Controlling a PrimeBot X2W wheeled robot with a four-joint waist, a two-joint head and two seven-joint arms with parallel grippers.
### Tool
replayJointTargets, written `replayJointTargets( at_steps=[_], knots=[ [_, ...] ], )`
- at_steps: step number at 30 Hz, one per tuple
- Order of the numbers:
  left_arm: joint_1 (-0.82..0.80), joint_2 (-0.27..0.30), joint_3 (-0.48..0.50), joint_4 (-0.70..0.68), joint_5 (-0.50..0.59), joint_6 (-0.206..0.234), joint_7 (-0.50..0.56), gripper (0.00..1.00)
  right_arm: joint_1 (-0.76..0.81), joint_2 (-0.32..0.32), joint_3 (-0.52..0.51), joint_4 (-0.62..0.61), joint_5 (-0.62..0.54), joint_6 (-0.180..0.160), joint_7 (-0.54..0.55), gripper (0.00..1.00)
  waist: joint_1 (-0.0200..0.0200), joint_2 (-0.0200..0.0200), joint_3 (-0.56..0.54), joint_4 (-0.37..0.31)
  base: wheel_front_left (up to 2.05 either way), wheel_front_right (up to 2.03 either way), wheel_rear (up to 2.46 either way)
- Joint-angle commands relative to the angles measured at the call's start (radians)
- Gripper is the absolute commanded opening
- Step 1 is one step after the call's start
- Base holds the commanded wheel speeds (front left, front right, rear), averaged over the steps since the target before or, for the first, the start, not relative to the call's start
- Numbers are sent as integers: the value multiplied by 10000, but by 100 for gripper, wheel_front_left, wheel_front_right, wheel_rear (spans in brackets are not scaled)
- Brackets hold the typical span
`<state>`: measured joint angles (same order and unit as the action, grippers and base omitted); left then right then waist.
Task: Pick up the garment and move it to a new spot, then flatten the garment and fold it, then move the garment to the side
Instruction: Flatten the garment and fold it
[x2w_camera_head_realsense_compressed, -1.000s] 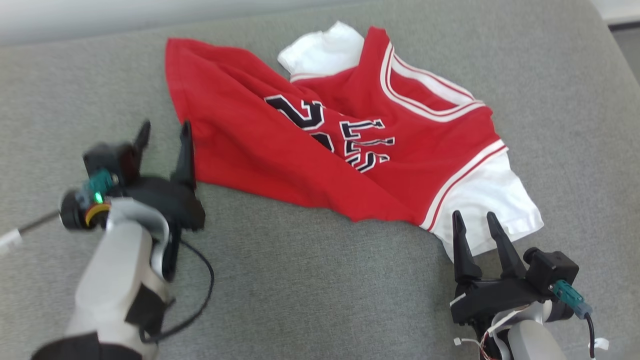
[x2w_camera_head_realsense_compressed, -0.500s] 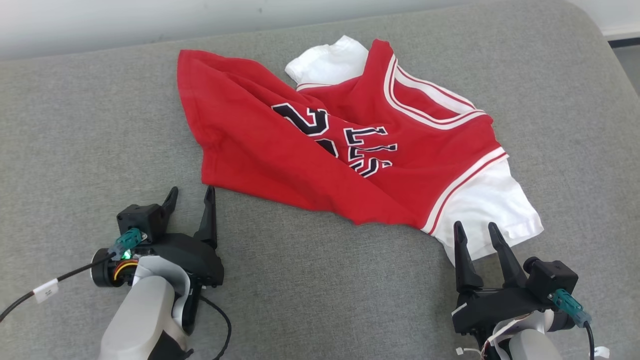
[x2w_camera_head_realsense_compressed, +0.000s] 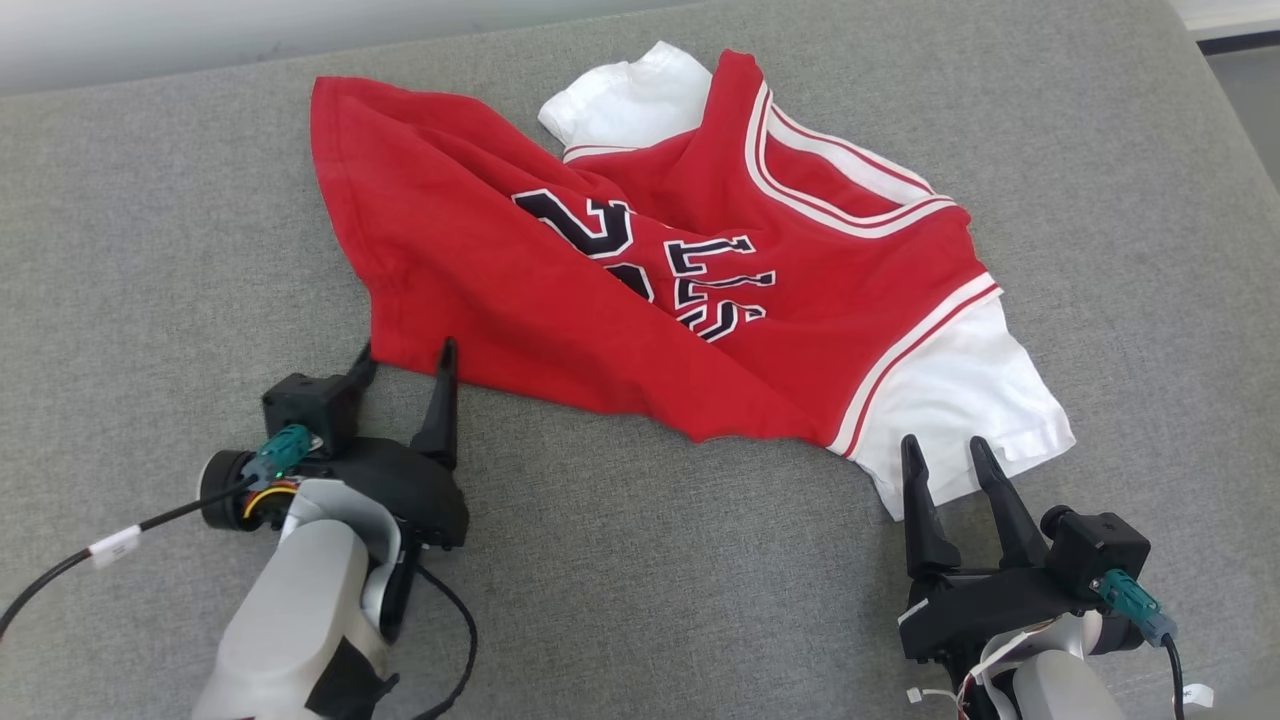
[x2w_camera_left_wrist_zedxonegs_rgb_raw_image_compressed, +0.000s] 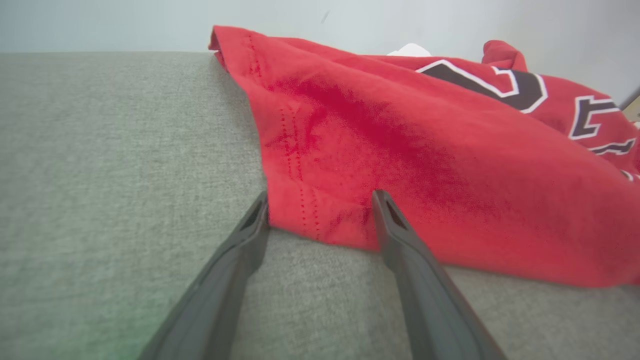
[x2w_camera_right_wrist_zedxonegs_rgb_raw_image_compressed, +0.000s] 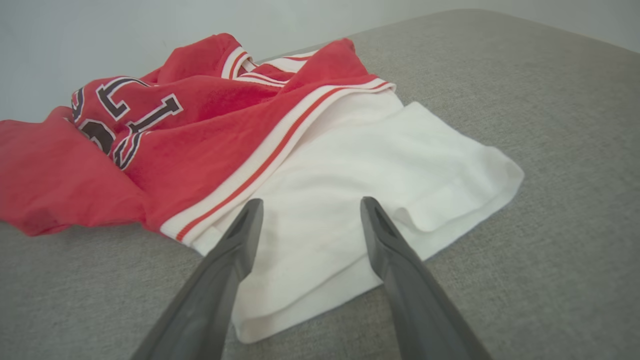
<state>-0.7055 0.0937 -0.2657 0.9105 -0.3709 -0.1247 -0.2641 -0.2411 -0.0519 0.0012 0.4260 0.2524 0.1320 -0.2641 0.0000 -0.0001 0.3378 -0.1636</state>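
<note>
Garment (x2w_camera_head_realsense_compressed: 640, 280): red-and-white jersey, rumpled on grey cushion (x2w_camera_head_realsense_compressed: 650, 600) | left gripper (x2w_camera_head_realsense_compressed: 407, 350): jaws wide, empty, tips at near red hem corner | right gripper (x2w_camera_head_realsense_compressed: 941, 442): jaws wide, empty, tips over near white sleeve (x2w_camera_head_realsense_compressed: 960, 410) | handling, judged: light, limp, drapes; pinch hem corner and sleeve edge | far side: second sleeve (x2w_camera_head_realsense_compressed: 630, 100) partly tucked under.

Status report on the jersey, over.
Left gripper open at red hem corner. Right gripper open at white sleeve. Jersey crumpled, unfolded, on grey cushion. Nothing blocking.
</note>
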Motion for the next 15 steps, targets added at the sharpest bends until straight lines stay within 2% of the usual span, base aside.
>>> replayJointTargets(
  at_steps=[1, 2, 3, 9, 15],
  knots=[
    [159, -163, -190, -7, 10, -102, -6, 45, 42, 22, -9, 4, -9, -25, 0, 100, 0, 1, 1, 19, 0, 0, 0],
    [171, -151, -266, -151, 23, -98, -6, 15, 24, 21, 14, 30, -12, -25, 0, 100, 0, 1, 2, 30, 0, 0, 0],
    [206, -135, -294, -313, -20, -65, -8, 0, -3, 22, 26, 47, -8, -25, 0, 100, 0, 1, -2, 42, 0, 0, 0],
    [448, 4, -362, -985, 9, -53, -17, 0, -17, 21, 35, 119, 17, -25, 0, 100, 0, 1, -194, 184, 0, 0, 0],
    [1250, -66, -126, -1928, 251, -51, -17, 0, 336, 21, -84, 335, 108, -25, 0, 100, 0, 1, -1002, 691, 0, 0, 0]
  ],
)
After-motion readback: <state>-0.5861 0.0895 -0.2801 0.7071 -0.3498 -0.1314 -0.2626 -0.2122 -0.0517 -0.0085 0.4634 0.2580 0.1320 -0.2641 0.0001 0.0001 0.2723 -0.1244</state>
